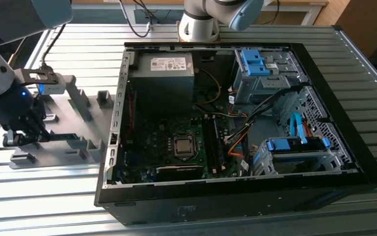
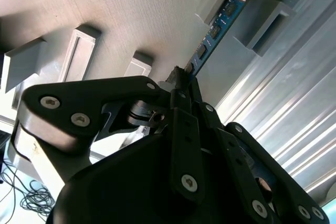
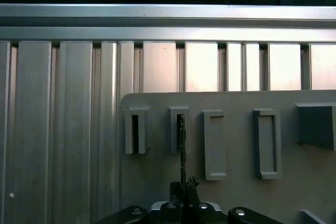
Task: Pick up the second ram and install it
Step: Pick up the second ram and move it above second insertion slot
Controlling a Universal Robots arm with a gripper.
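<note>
- The gripper [image 1: 19,141] hangs low over a grey slotted fixture plate [image 1: 70,147]. The plate lies on the ribbed aluminium table [image 1: 44,196], at the exterior view's left of an open computer case [image 1: 241,201].
- The second ram [image 2: 215,30] is a thin blue circuit strip with a row of black chips. It stands on its long edge in the fixture, which leaves both flat faces free for a grasp.
- In the first wrist view the ram [image 3: 181,150] appears edge-on as a dark line. Its far end sits inside a slotted post [image 3: 173,129], and the matching post beside it [image 3: 135,132] looks empty.
- In both wrist views the claw [image 2: 181,77] [image 3: 182,184] looks clenched on the strip, one fingertip pressed to each face. Judging by the seated far end, the ram has not yet been lifted out.
- Hidden: the gripper's black body covers the near part of the strip in the second wrist view, so the exact grip spot and the near end cannot be seen.
- Hard to make out: inside the case, the motherboard [image 1: 162,137] and processor socket [image 1: 184,146] are clear. The memory slots [image 1: 213,142] beside them are dark and crossed by cables, so I cannot tell which are filled.
</note>
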